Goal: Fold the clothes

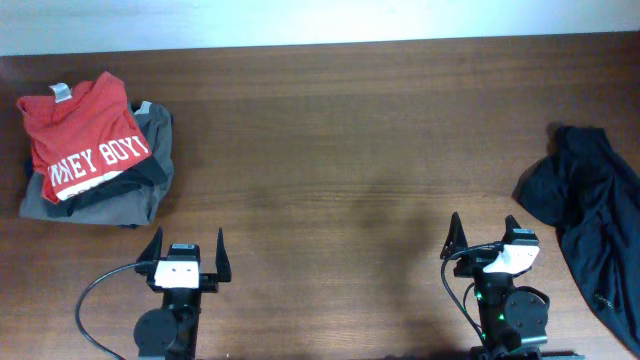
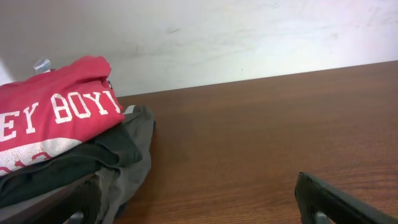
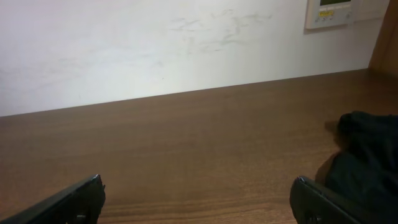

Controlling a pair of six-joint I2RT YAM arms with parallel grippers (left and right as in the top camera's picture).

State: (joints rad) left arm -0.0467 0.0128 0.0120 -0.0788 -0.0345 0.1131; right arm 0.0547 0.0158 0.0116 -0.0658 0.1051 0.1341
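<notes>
Black trousers [image 1: 588,205] crumpled in heap, far R; both jaws wide open, empty.

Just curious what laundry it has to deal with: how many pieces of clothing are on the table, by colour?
Red: 1, the T-shirt
Grey: 1, the folded garment under it
Black: 2, the crumpled trousers and the garment between the red and grey ones
Total: 4

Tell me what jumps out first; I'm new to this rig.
The red T-shirt with white lettering, atop a grey folded garment at the far left of the table, grabs the eye first. Next come the crumpled black trousers at the right edge, near the right pincer; it and the left pincer both stand open.
</notes>
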